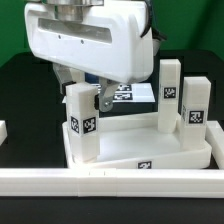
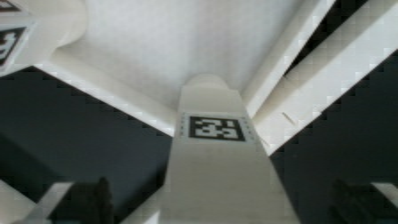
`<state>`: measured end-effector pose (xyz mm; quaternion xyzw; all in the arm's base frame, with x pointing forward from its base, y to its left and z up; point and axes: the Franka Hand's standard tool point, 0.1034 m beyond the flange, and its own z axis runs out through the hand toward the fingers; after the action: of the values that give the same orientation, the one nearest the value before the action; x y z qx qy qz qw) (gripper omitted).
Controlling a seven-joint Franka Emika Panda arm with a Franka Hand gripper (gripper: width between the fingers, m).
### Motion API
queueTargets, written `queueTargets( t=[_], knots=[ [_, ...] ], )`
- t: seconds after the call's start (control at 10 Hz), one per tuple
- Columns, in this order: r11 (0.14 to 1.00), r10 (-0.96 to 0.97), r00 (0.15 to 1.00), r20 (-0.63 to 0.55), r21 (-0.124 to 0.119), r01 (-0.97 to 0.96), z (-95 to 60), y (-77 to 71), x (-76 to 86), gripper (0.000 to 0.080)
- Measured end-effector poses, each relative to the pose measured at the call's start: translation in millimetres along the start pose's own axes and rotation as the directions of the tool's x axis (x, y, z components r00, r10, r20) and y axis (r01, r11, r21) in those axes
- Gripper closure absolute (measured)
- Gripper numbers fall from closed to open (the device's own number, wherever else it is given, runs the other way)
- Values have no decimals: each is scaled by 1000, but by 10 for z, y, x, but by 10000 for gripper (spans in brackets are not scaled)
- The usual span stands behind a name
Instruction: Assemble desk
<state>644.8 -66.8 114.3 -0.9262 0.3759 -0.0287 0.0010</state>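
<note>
A white block leg [image 1: 83, 125] is seen upright at the tabletop's [image 1: 150, 152] 9 o'clock corner, with the gripper [image 1: 92, 98] positioned over its top. In the wrist view the fingers [image 2: 84, 198] are spread apart on either side of the leg [image 2: 221, 150], not clamped. Two more legs [image 1: 182, 100] are shown standing at 3 o'clock. The black table [image 1: 25, 95] is seen beneath.

Four white block legs [image 1: 84, 118] are counted, two at centre-left and two [image 1: 171, 93] [image 1: 194, 105] at upper right. One tabletop [image 1: 150, 155] and one long white rail [image 1: 110, 182] are seen.
</note>
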Motion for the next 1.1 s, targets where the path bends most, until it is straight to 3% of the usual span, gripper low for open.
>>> queueTargets(
  t=[0.2, 0.5, 1.1],
  knots=[
    [965, -262, 965, -7, 1, 262, -1, 0, 14, 153],
    [870, -492, 870, -12, -11, 492, -4, -27, 3, 151],
    [508, -861, 508, -7, -28, 861, -15, -27, 24, 151]
  ],
)
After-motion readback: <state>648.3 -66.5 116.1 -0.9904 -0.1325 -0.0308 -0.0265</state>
